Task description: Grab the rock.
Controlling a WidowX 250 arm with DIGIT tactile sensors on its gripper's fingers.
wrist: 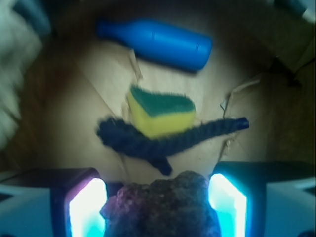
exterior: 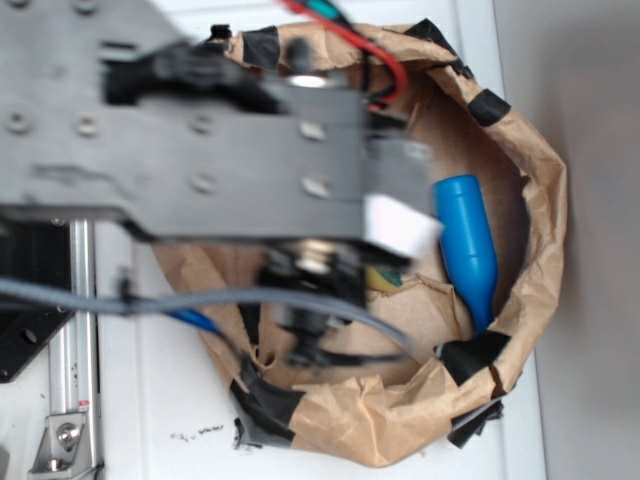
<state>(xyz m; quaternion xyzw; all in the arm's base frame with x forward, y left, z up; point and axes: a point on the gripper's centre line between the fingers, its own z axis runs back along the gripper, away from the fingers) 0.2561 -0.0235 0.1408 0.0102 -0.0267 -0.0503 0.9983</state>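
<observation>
Wrist view: the rock [wrist: 160, 205] sits low in the frame, dark and lumpy, directly between the two lit fingers [wrist: 86, 207] of the gripper [wrist: 157, 207]. Both pads look close to its flanks, possibly touching, but we cannot tell from this view whether the jaws are clamped on it or merely bracketing it (the blur does not help).

Beyond the rock, a dark twisted rope [wrist: 168, 140] lies across the brown paper floor, draped over the front of the yellow-and-green sponge [wrist: 160, 112]. A blue bottle [wrist: 155, 45] lies on its side farther back.

Exterior view: the arm [exterior: 200, 150] covers most of the paper-walled bin [exterior: 520, 150]; the rock is hidden under it. Only the bottle and a sliver of sponge show.

We judge the step in hand to be the lift. To do it well:
- keep the fingers closed so both pads press the stone together; a jagged surface will pivot if one side eases off
- watch the rope end, which lies just beyond the rock and could be caught
- lift straight up, clear of the crumpled paper walls
</observation>
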